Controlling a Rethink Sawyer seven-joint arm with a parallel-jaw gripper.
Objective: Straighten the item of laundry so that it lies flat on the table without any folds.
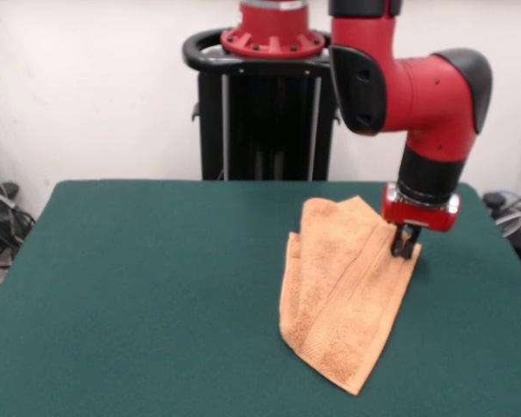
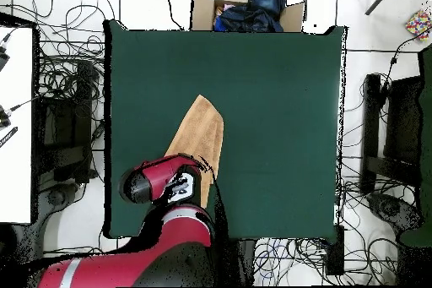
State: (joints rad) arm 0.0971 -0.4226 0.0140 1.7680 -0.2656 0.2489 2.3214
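The light orange towel point(image 1: 343, 295) lies on the right half of the dark green table point(image 1: 156, 287), folded lengthwise into a long narrow shape with layered edges on its left side. A woven band runs along it. My gripper point(image 1: 404, 248) points down at the towel's far right edge and is shut on the towel's corner, at table height. In the overhead view the towel point(image 2: 199, 133) runs slantwise toward the table's near edge point(image 2: 278, 90), and my arm's wrist point(image 2: 173, 185) covers its near end and hides the gripper.
The robot's black pedestal point(image 1: 265, 122) stands behind the table's far edge. A cardboard box with dark cloth point(image 2: 249, 6) sits beyond the opposite edge. Cables lie on the floor around the table point(image 2: 67, 73).
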